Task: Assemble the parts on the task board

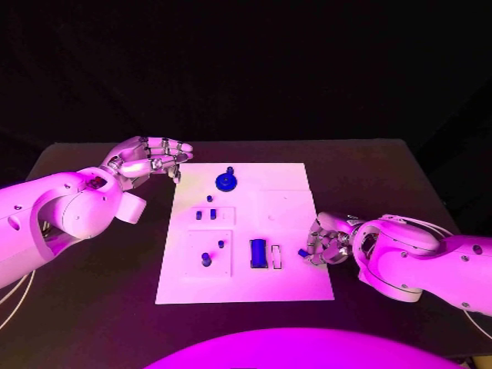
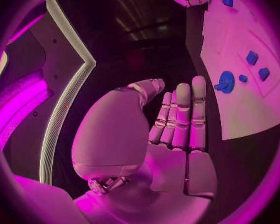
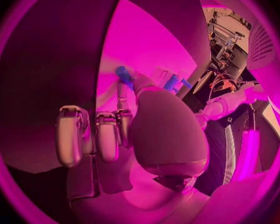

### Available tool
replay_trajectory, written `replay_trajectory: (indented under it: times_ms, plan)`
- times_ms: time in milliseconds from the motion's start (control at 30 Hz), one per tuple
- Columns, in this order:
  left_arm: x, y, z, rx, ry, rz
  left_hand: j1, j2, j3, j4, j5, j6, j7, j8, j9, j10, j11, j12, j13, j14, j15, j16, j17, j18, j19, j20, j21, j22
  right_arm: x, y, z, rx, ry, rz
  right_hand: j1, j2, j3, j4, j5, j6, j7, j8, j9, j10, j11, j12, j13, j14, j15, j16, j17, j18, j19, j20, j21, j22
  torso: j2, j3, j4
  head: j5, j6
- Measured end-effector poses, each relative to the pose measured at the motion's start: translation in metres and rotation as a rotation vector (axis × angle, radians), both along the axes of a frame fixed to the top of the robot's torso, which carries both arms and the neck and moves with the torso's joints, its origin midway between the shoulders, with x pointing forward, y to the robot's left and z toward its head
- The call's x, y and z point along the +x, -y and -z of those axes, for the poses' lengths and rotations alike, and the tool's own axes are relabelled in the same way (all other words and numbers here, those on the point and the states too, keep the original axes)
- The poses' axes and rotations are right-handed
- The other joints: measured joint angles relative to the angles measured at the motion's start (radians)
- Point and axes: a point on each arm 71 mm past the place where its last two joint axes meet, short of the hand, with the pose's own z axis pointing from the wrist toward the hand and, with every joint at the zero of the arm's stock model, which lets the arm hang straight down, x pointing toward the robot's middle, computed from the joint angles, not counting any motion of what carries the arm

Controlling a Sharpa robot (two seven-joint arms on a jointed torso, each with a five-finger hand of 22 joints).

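The black table (image 1: 368, 165) carries the white task board (image 1: 279, 192) at its middle; all positions below are given relative to that board.

The left arm (image 1: 47, 219) enters beyond the board's left side. The right arm (image 1: 446, 261) enters beyond its right side, toward the near corner.

The left hand (image 1: 148, 157) is just off the board's far left corner, clear of the surface. In the left wrist view its fingers (image 2: 180, 114) are extended side by side and nothing is in them; the hand is open and empty.

The right hand (image 1: 329, 242) is at the board's right edge, near the near corner, its fingers curled inward over the edge. A small blue piece (image 1: 304, 252) shows at its fingertips, and the right wrist view shows a blue part (image 3: 123, 74) at the tip of one finger. The hand grips it.

On the board: a round blue part (image 1: 226, 181) near the far edge, left of centre; a dark blue block (image 1: 258, 253) in the near half beside a pale slot (image 1: 277, 256); small blue pegs (image 1: 206, 259) in the left-hand insets.
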Motion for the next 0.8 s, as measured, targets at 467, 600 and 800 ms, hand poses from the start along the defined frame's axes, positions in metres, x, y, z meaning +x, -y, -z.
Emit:
replay_trajectory:
  times_ms: [467, 600, 800]
  plan:
    - [0.0, 0.0, 0.0, 0.002, -0.004, 0.003, 0.0, 0.0, 0.0, 0.0, 0.0, 0.0, 0.0, 0.0, 0.0, 0.0, 0.0, 0.0, 0.0, 0.0, 0.0, 0.0, 0.0, 0.0, 0.0, 0.0, 0.0, 0.0, -0.003, -0.006, -0.001, 0.029, 0.016, -0.006, 0.014, 0.003, 0.111, 0.001, 0.002, -0.002, -0.002, -0.004, -0.001, 0.0, 0.0, -0.004, 0.0, 0.0, 0.0, 0.0, 0.0, 0.0, 0.004, -0.004, 0.004, 0.0, 0.0, 0.0007, -0.0004, 0.002, 0.006]
    - [-0.001, 0.0, 0.0, 0.003, -0.005, 0.004, 0.0, 0.0, 0.0, 0.0, 0.0, -0.004, 0.004, 0.0, 0.0, 0.0, 0.0, 0.0, -0.001, -0.002, -0.002, 0.0, -0.001, 0.0, 0.0, 0.0, 0.0, -0.001, -0.006, -0.009, -0.001, 0.068, 0.02, 0.003, 0.011, 0.006, 0.157, -0.014, 0.001, -0.009, -0.005, -0.001, 0.001, 0.004, -0.004, -0.004, 0.0, -0.002, -0.006, 0.0, 0.0, 0.0, 0.004, -0.004, 0.007, 0.0, 0.0, 0.0007, -0.0002, 0.003, 0.007]
    - [-0.001, 0.0, 0.0, 0.003, -0.006, 0.005, 0.0, 0.0, 0.0, 0.0, 0.004, -0.004, 0.004, 0.005, 0.0, 0.0, 0.0, 0.0, -0.002, -0.004, -0.004, 0.0, -0.002, 0.0, 0.0, 0.0, 0.0, -0.001, -0.006, -0.014, -0.009, 0.147, 0.035, 0.03, -0.036, 0.003, 0.202, -0.016, -0.001, -0.013, -0.009, 0.014, 0.003, 0.002, -0.009, -0.004, 0.0, 0.0, -0.007, 0.0, 0.0, 0.0, 0.002, -0.006, 0.008, 0.0, 0.0, 0.0003, -0.0002, 0.002, 0.005]
